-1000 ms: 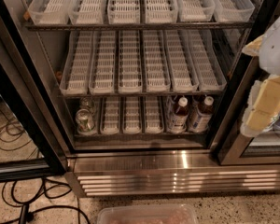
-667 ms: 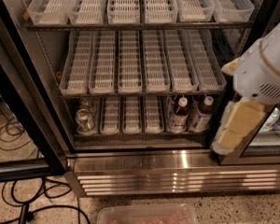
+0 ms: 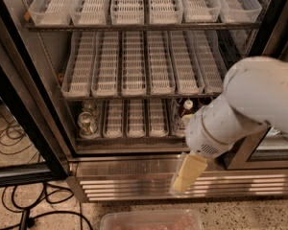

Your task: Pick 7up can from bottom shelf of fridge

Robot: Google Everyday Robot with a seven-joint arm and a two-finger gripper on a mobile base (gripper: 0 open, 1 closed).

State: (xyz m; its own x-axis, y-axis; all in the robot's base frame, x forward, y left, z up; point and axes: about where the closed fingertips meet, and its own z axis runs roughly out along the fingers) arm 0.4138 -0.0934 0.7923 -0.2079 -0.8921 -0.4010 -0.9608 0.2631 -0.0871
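Observation:
The fridge (image 3: 48,75) stands open, with rows of white slotted trays. The 7up can (image 3: 88,123), silver-topped with a greenish body, stands at the left end of the bottom shelf (image 3: 134,139). My gripper (image 3: 186,172) hangs from the white arm (image 3: 240,109) at the lower right. It is in front of the steel base grille (image 3: 125,180), below and well to the right of the can, and holds nothing that I can see. The arm covers the right end of the bottom shelf.
A brown-liquid bottle with a white cap (image 3: 185,108) peeks out beside the arm on the bottom shelf. The black door frame (image 3: 24,114) runs down the left. Cables (image 3: 19,210) lie on the floor at left. A clear plastic bin (image 3: 151,220) sits at the bottom edge.
My arm has swung left and down from the right edge, and now covers most of the bottles. The gripper has dropped in front of the base grille. The can has not moved.

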